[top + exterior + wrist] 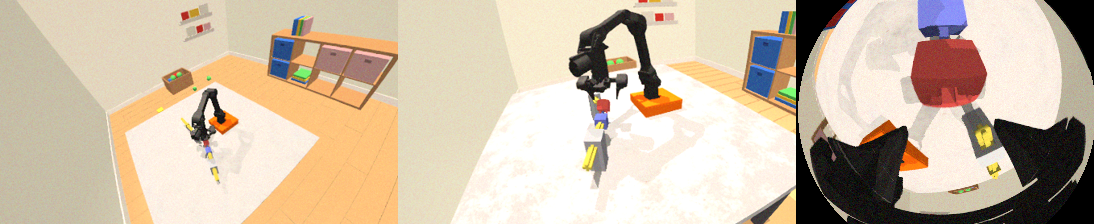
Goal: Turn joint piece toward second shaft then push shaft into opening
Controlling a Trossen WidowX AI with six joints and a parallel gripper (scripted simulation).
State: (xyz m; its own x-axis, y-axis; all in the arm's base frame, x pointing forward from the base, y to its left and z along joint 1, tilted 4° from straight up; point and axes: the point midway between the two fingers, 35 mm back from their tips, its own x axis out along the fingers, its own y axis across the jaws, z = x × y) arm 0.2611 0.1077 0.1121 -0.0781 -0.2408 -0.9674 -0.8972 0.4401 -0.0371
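The red joint piece [206,143] [603,105] [948,70] hangs on the blue hinge part [208,150] [601,120] [942,17] at the end of the first yellow shaft [216,176] [590,157], which passes through a grey block [602,155]. Its notched face points down the wrist view; the second shaft [185,122] [994,168] runs off down and right, at an angle to it. The second block [977,123] lies beside the right finger in that view. My gripper [606,97] [952,127] is open and empty. Its fingertips are near the red piece, beyond its notched side. The shaft's near end is partly hidden.
The orange arm base [230,122] [661,105] [916,159] stands beside the assembly. A box of balls [178,81] [623,64] stands behind, with shelves [340,38] farther right.
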